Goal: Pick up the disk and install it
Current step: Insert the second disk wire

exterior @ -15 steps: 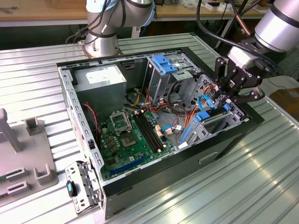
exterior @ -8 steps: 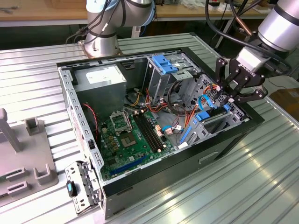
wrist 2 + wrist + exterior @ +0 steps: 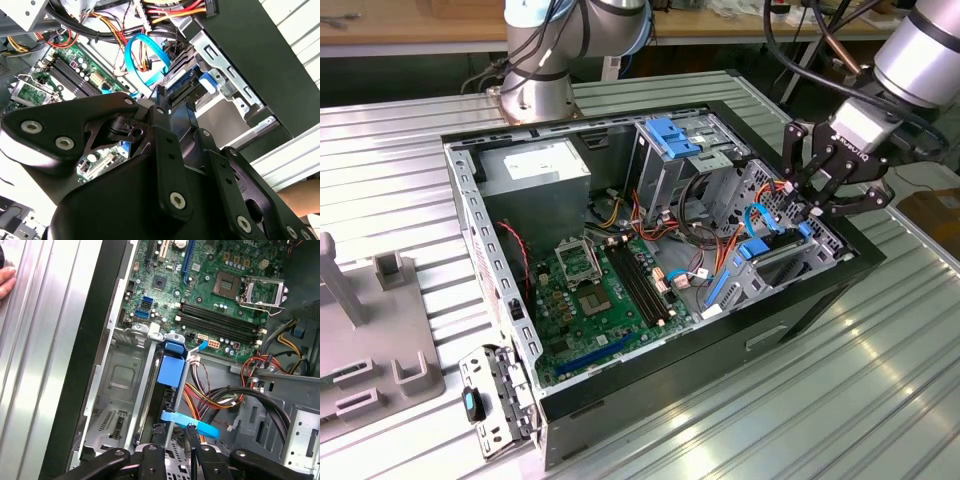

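End effector (image 3: 823,192): black multi-link fingers, hanging over the drive bay at the computer case's edge on the exterior view's right. In the first wrist view its fingertips (image 3: 191,432) sit drawn close together at a blue cable; whether they pinch it I cannot tell. Nothing else is visibly held.
Disk (image 3: 166,385): standing on edge in the drive bay slot inside the case, beside the motherboard; dark slab with a blue plastic tab at its end.
Blue cable (image 3: 189,422): flat glossy ribbon, lying across the bay just beside the disk; in the second wrist view it loops upward (image 3: 145,55).
Drive bay (image 3: 775,225): bent sheet metal, perforated, dull grey.
Computer case (image 3: 800,305): black outer shell, open on top, lying on its side.
Motherboard (image 3: 590,300): green board on the case floor, with dark memory slots and a silver socket frame.
Wiring (image 3: 210,397): red, orange, yellow and black bundles next to the bay.
Power supply (image 3: 535,170): grey box with a white label, at the case's far corner.
Surface (image 3: 880,400): ribbed aluminium, shiny, under the case.
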You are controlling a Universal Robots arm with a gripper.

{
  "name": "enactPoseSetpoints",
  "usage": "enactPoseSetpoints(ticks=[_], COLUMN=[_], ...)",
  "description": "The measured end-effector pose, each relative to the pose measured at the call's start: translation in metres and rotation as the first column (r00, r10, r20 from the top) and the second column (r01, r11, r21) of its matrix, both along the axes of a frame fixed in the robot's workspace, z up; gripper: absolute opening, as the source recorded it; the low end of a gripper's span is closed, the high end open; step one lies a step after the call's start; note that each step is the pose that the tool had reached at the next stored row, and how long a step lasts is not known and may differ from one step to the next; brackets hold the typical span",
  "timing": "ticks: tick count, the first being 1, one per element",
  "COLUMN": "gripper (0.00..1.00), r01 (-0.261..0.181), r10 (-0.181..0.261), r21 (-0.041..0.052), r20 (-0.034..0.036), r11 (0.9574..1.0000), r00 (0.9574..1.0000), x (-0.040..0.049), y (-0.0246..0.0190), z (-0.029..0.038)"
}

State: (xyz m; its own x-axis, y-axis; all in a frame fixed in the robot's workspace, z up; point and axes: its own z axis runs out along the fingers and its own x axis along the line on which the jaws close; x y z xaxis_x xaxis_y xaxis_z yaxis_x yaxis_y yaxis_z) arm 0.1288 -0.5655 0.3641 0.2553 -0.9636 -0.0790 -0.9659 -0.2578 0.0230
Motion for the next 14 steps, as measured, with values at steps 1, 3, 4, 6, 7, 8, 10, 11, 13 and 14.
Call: enactPoseSetpoints(ticks=[1, 3, 4, 6, 7, 8, 10, 11, 13, 14], gripper=[0.30, 0.30, 0.30, 0.30, 0.30, 0.30, 0.30, 0.30, 0.30, 0.30], r01=[-0.005, -0.014, -0.022, -0.042, -0.045, -0.053, -0.078, -0.097, -0.164, -0.200], r10=[0.005, 0.014, 0.022, 0.042, 0.045, 0.053, 0.078, 0.097, 0.164, 0.200], r21=[0.0000, 0.0000, -0.0001, 0.0000, 0.0000, -0.0001, -0.0001, -0.0001, 0.0000, -0.0001], r20=[0.0000, 0.0000, 0.0000, 0.0000, 0.0000, 0.0000, 0.0000, 0.0000, 0.0000, 0.0000], r11=[1.0000, 0.9999, 0.9998, 0.9991, 0.9990, 0.9986, 0.9969, 0.9953, 0.9865, 0.9797], r00=[1.0000, 0.9999, 0.9998, 0.9991, 0.9990, 0.9986, 0.9969, 0.9953, 0.9865, 0.9797], x=[0.0008, 0.0020, 0.0032, 0.0079, 0.0089, 0.0111, 0.0172, 0.0188, 0.0189, 0.0189], y=[0.0010, 0.0026, 0.0040, 0.0074, 0.0078, 0.0083, 0.0091, 0.0093, 0.0092, 0.0092], z=[0.0000, 0.0000, 0.0000, 0.0000, 0.0000, 0.0000, 0.0001, 0.0001, 0.0000, 0.0000])
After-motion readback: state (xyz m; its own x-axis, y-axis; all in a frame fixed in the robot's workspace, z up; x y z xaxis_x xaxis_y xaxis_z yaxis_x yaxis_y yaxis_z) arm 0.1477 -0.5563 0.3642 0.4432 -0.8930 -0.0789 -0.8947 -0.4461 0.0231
